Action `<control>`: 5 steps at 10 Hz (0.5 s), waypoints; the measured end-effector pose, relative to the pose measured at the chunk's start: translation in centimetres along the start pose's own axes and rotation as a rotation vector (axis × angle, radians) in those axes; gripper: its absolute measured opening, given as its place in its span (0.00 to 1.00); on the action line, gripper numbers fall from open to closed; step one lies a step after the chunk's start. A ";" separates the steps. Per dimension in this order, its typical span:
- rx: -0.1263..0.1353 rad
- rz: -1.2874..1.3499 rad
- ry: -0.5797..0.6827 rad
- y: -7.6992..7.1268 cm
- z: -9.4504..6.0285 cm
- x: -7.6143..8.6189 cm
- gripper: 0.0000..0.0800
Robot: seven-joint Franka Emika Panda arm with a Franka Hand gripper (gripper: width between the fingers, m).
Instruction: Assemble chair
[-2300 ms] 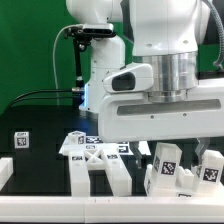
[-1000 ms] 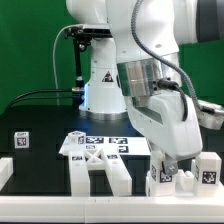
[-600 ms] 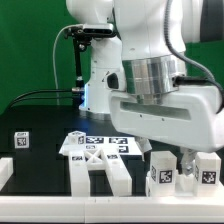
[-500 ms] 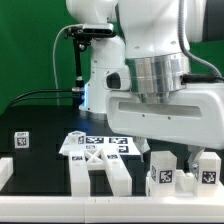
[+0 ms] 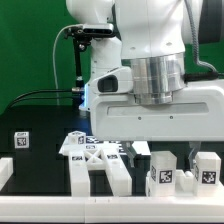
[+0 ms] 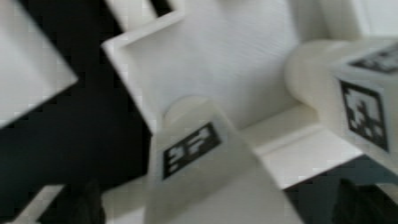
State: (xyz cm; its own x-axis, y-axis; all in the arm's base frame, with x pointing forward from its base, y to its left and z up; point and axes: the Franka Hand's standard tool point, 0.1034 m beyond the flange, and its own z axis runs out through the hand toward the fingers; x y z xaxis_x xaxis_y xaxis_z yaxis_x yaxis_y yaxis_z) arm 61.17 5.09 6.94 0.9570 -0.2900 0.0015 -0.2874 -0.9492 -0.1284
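Observation:
White chair pieces stand at the exterior view's lower right: one tagged block point(image 5: 164, 176) and a second tagged block point(image 5: 208, 172) beside it. My gripper point(image 5: 165, 142) hangs just above them, its fingers showing below the wide hand. In the wrist view the gripper point(image 6: 210, 205) is open, its dark fingers point(image 6: 50, 206) far apart at the frame's edges. Between them lies a white tagged piece point(image 6: 192, 150), not pinched. A rounded tagged piece point(image 6: 361, 100) sits beside it on a broad white slab point(image 6: 214, 70). Another white chair part with two prongs point(image 5: 100, 168) lies at centre front.
The marker board point(image 5: 100, 143) lies flat behind the pronged part. A small tagged white piece point(image 5: 21, 140) stands alone at the exterior view's left. The table's white raised border point(image 5: 5, 172) runs along the front left. The arm's base point(image 5: 95, 60) stands at the back.
The jaws have stayed wide open and the hand has turned at about the same height above the tagged blocks at the lower right, which stay standing.

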 end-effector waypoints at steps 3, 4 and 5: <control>-0.021 -0.103 0.003 -0.1 0.0 0.0 0.68; -0.021 -0.096 0.004 0.0 0.0 0.0 0.68; -0.020 -0.008 0.004 -0.1 0.0 0.0 0.46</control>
State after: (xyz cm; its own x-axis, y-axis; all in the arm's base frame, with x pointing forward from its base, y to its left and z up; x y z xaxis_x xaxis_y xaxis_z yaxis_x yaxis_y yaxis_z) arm 61.18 5.20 6.92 0.9590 -0.2833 0.0065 -0.2810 -0.9535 -0.1088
